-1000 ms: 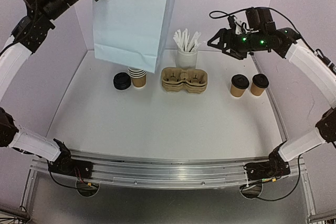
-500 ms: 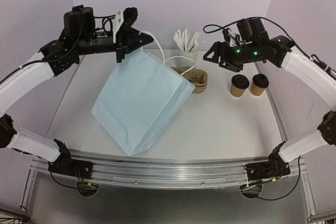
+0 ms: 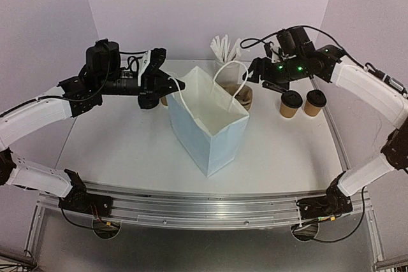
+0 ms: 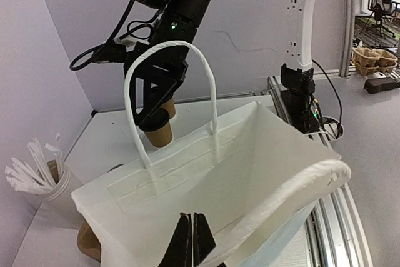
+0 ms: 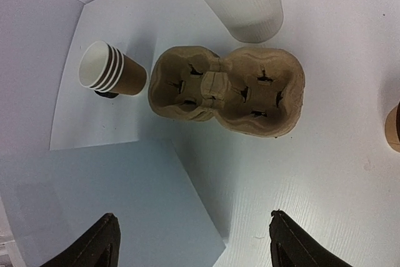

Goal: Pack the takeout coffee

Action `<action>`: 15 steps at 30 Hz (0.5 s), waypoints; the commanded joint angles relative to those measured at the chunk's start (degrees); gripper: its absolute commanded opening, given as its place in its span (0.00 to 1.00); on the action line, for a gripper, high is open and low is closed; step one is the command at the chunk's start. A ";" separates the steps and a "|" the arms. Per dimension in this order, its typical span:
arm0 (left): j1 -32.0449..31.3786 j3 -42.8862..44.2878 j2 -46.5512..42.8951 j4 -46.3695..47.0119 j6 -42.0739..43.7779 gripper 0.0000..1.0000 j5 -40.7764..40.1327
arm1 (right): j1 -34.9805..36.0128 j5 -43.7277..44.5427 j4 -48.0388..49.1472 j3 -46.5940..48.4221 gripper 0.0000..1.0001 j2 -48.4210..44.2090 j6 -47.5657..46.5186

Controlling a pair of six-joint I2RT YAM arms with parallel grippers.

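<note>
With your left gripper (image 3: 180, 85) clamped on the top of the pale blue paper bag (image 3: 210, 138) and your right gripper (image 3: 254, 71) spread wide above the pulp cup carrier (image 5: 228, 92), the two lidded coffee cups (image 3: 291, 103) stood right of the bag, which any sideways tug could have toppled.

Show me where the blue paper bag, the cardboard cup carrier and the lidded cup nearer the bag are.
blue paper bag (image 3: 213, 109), top external view, white inner wall.
cardboard cup carrier (image 5: 215, 85), right wrist view, middle ridge.
lidded cup nearer the bag (image 3: 291, 99), top external view, black lid.
</note>
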 commanded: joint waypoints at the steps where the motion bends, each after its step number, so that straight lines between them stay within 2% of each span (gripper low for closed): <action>1: 2.57 -2.71 -1.98 2.53 -5.66 0.00 0.13 | 1.43 0.35 0.65 3.87 0.78 3.33 0.40; 9: 2.63 -3.57 -7.20 -9.07 -9.43 0.01 -3.75 | 4.58 10.29 -0.36 10.13 0.77 6.92 3.59; 10: 2.63 -4.43 -8.18 -9.76 -8.90 0.05 -3.90 | 5.23 12.04 -0.34 10.82 0.77 7.62 4.01; 15: 2.63 -4.16 -11.61 -14.50 -6.58 0.34 -3.52 | 7.09 17.08 -0.46 14.09 0.72 12.23 7.19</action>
